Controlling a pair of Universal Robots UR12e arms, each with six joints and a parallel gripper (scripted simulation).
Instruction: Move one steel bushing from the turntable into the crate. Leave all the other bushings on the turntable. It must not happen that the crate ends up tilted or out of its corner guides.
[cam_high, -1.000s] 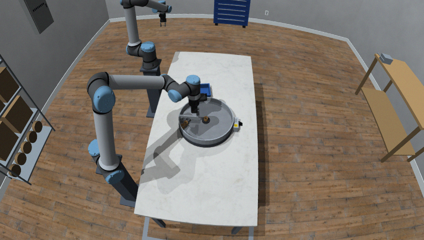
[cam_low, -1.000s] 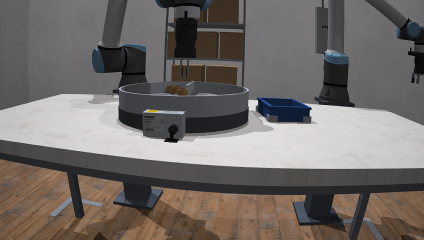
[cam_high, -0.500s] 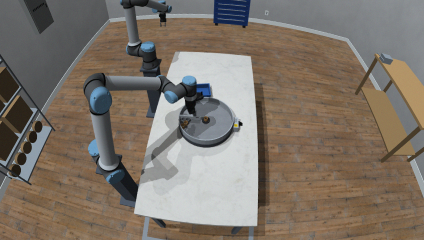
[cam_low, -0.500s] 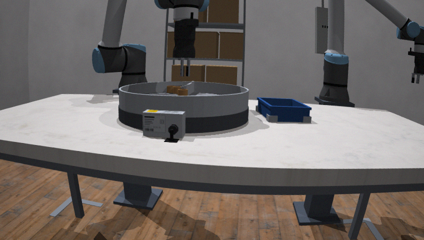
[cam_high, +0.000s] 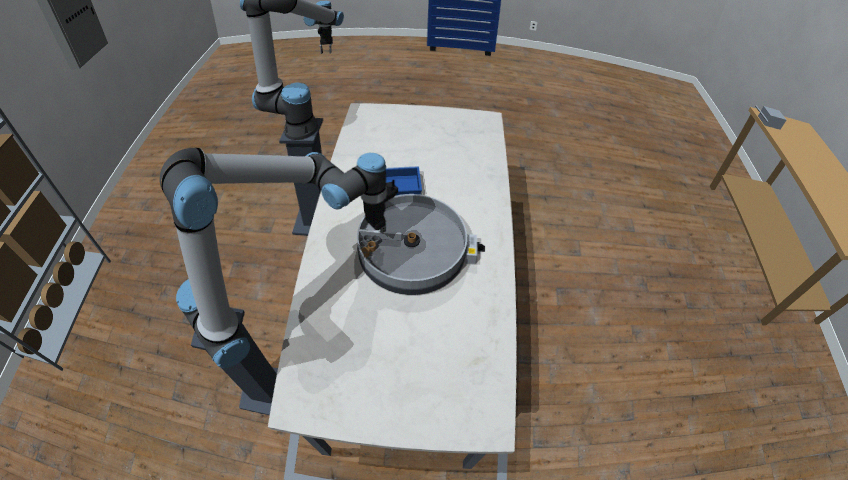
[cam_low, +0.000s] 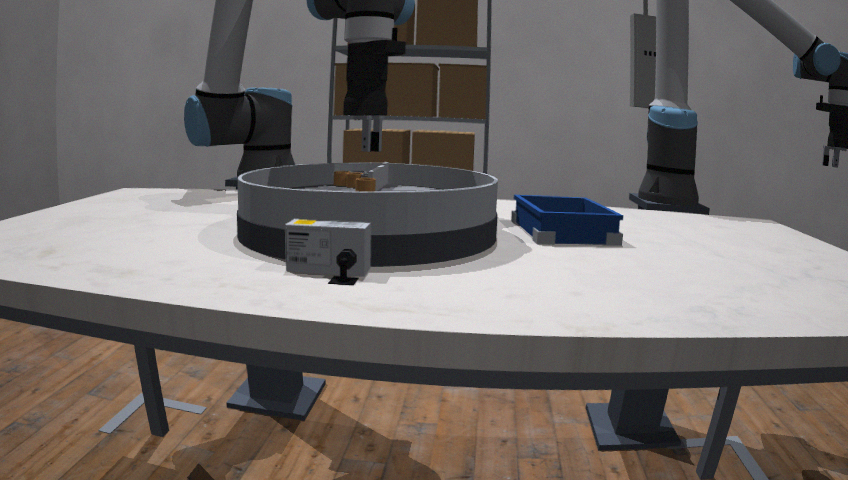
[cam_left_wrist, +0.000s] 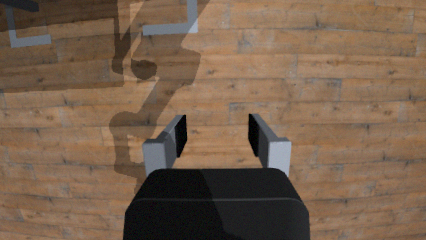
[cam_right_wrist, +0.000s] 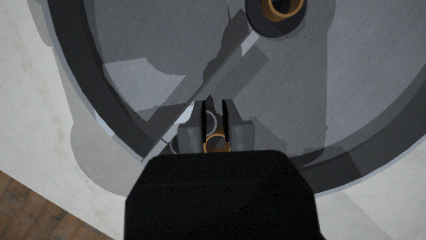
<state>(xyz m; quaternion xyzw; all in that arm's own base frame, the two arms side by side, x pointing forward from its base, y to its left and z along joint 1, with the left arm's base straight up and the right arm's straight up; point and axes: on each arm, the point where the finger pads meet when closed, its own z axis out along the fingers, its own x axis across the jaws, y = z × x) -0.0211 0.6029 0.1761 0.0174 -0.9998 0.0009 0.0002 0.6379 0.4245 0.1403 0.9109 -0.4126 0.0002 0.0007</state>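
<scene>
The grey turntable (cam_high: 440, 278) (cam_low: 416, 205) holds bronze-coloured and steel bushings. In the right wrist view, a steel bushing (cam_right_wrist: 215, 122) and a bronze one (cam_right_wrist: 216, 145) lie below my right gripper (cam_right_wrist: 214, 112) (cam_high: 379, 228) (cam_low: 372, 148), near the divider; another grey ring (cam_right_wrist: 174, 145) is partly hidden by a finger. The right gripper is partly open and empty, above the turntable. A bronze bushing (cam_high: 411, 237) (cam_right_wrist: 272, 12) sits on the centre hub. The blue crate (cam_high: 406, 190) (cam_low: 571, 228) stands level within its corner guides. My left gripper (cam_left_wrist: 217, 127) (cam_high: 326, 49) (cam_low: 831, 160) is open and empty, away from the table.
The divider (cam_right_wrist: 250, 44) (cam_low: 379, 174) runs from the hub to the turntable wall beside the bushings. A grey control box (cam_low: 326, 246) (cam_high: 472, 255) with a black knob stands at the turntable's side. The crate is close beside the turntable on the white table (cam_low: 684, 279).
</scene>
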